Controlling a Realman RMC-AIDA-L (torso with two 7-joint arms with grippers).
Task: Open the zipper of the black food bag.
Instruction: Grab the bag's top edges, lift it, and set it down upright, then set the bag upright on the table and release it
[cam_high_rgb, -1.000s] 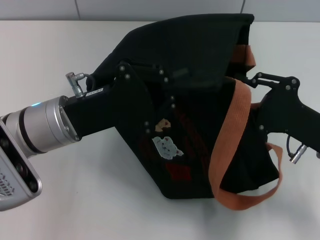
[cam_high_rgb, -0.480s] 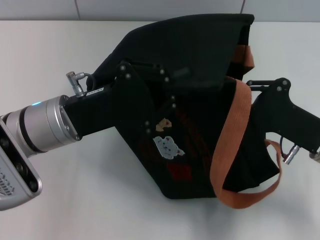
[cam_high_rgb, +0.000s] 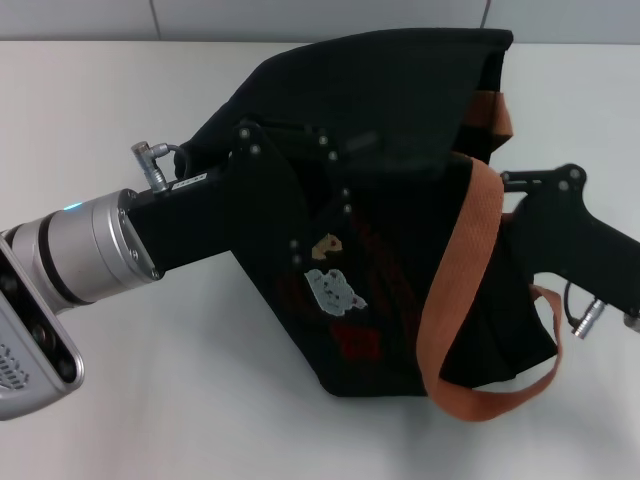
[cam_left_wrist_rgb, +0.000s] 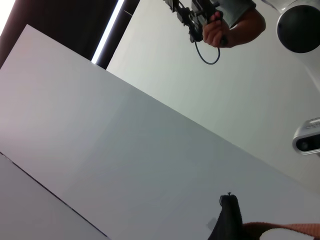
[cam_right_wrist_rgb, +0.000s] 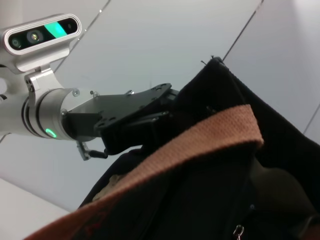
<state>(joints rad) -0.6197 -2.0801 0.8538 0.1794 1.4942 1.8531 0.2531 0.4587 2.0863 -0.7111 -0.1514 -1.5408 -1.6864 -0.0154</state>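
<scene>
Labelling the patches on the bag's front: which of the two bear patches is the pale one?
The lower, larger bear patch on the black food bag is pale bluish-white. The smaller patch just above it is tan-brown, closer to the left pincer.

Red lettering on the black food bag (cam_high_rgb: 400, 250) front, too blurred to read

Can't make out either hand's fingers from the head view: the left hand (cam_high_rgb: 330, 165) is black against the black bag (cam_high_rgb: 400, 100), and the right hand (cam_high_rgb: 505, 185) is tucked behind the strap (cam_high_rgb: 470, 250). The zipper (cam_right_wrist_rgb: 239, 231) only shows as a tiny silver bit, cut off at the right wrist view's edge. Bag lettering (cam_high_rgb: 355, 345) is unreadable.
</scene>
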